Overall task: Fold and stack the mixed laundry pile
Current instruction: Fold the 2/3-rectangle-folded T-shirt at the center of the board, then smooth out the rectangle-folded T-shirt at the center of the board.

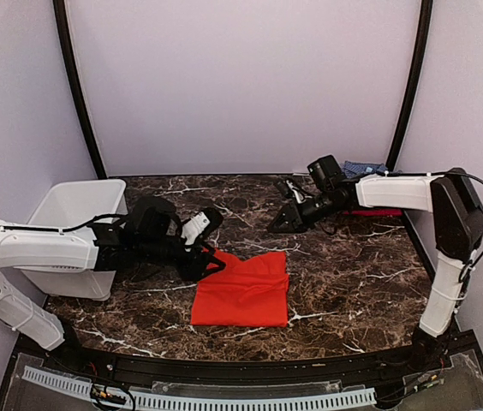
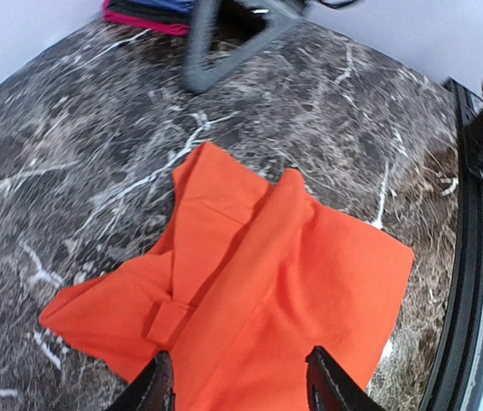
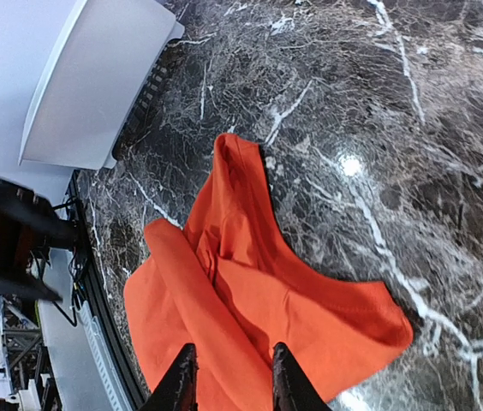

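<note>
Surface: dark marble-patterned tabletop [image 1: 344, 291] with white veins, pale walls closing it in on three sides.
Orange-red shirt [image 1: 243, 289]: and there it lies, roughly squared up and flat, somewhat closer to the near edge than the far one, about midway between the left and right edges. The wrist views show creases and a loose folded flap along one side.
Left gripper [image 1: 213, 259]: hanging above the shirt's far left corner, fingers [image 2: 160, 390] half open with nothing pinched between them. Cloth lies beneath, and the tips are clear of it.
Basket [image 1: 83, 183]: white plastic, sitting at the left edge, with the left arm crossing in front of it.
Right gripper [image 1: 277, 224]: reaching in from the right edge and hanging above bare marble just beyond the shirt's far right corner, fingers parted, carrying nothing.
Checked shirt [image 1: 364, 167]: blue-and-white cloth tucked into the far right corner, mostly hidden behind the right arm.
</note>
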Available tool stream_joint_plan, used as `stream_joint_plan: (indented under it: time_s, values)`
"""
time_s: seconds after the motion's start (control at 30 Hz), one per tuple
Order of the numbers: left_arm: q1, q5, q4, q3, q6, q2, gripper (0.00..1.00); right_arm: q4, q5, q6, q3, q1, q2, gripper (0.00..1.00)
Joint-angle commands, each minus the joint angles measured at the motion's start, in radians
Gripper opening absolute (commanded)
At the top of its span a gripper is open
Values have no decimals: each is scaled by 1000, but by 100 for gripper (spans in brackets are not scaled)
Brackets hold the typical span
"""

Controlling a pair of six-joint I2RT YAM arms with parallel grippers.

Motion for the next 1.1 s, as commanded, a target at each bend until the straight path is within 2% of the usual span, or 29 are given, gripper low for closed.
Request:
stream_joint_plan:
  time_s: [0.0,0.37,0.6,0.83,1.0,1.03,1.07]
  values:
    - [-29,94,91,-22,361,76,51,-58,-156,-84,152,35,134,27]
    - [-46,105,148,56,577,325,46,-100,-224,-101,405,128,438,22]
    - [-52,82,150,96,642,384,43,-157,-196,-132,543,131,601,20]
    - [-56,38,193,113,670,390,45,-145,-192,-140,530,131,632,20]
    - [-55,21,191,147,678,450,47,-137,-194,-143,512,131,635,19]
    - [-55,25,187,153,681,458,44,-138,-192,-144,511,130,635,19]
    - [-53,26,182,163,681,475,38,-138,-191,-146,510,130,634,19]
